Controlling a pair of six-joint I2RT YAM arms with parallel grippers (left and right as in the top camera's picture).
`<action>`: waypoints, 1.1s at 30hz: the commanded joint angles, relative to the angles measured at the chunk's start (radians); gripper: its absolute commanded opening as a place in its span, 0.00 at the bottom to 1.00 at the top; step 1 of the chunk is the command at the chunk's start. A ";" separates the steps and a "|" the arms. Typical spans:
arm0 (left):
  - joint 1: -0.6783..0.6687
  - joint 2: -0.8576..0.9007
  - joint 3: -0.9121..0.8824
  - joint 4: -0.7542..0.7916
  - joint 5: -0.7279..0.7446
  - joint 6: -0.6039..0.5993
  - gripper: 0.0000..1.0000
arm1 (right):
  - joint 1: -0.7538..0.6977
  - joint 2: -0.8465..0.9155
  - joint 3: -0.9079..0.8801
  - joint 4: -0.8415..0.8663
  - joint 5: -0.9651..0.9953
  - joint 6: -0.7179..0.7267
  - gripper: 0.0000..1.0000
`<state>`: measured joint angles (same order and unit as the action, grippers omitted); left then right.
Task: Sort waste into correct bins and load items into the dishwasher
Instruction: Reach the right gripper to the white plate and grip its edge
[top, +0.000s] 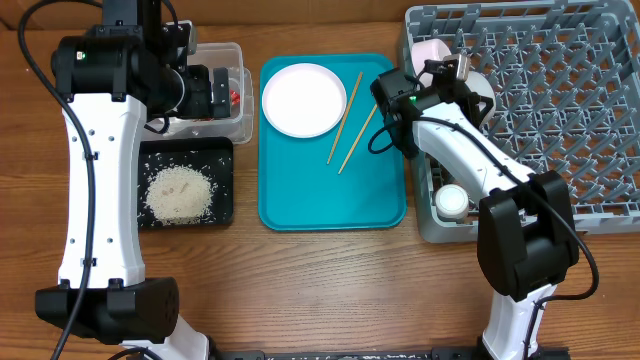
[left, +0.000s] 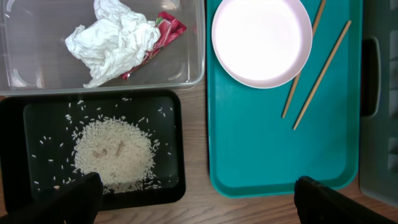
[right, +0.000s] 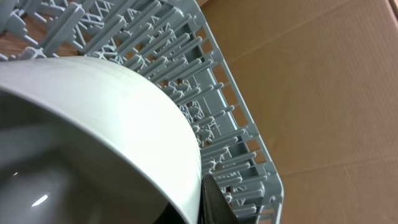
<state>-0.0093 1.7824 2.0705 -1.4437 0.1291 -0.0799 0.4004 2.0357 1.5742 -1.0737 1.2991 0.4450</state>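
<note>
Right jaws clamp a bowl (right: 93, 118) over the rack (right: 239, 155), while left jaws hang wide apart near the clear tub

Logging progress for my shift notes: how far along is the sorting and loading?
Done: napkin and red wrapper lie in the clear tub, rice in the black tray, a cup and one bowl in the grey rack. In hand: the right gripper holds a second bowl at the rack. Remaining: plate and two chopsticks on the teal tray.
</note>
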 joint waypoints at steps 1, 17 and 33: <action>0.003 -0.021 0.019 0.004 -0.006 -0.010 1.00 | 0.026 0.002 -0.005 -0.020 -0.085 -0.003 0.04; 0.003 -0.021 0.019 0.004 -0.006 -0.010 1.00 | 0.124 -0.008 0.042 -0.088 -0.111 -0.003 0.77; 0.003 -0.021 0.019 0.004 -0.006 -0.010 1.00 | 0.148 -0.061 0.307 -0.017 -0.994 -0.139 1.00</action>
<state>-0.0093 1.7824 2.0705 -1.4437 0.1291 -0.0799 0.5449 2.0167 1.8454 -1.1290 0.6273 0.3351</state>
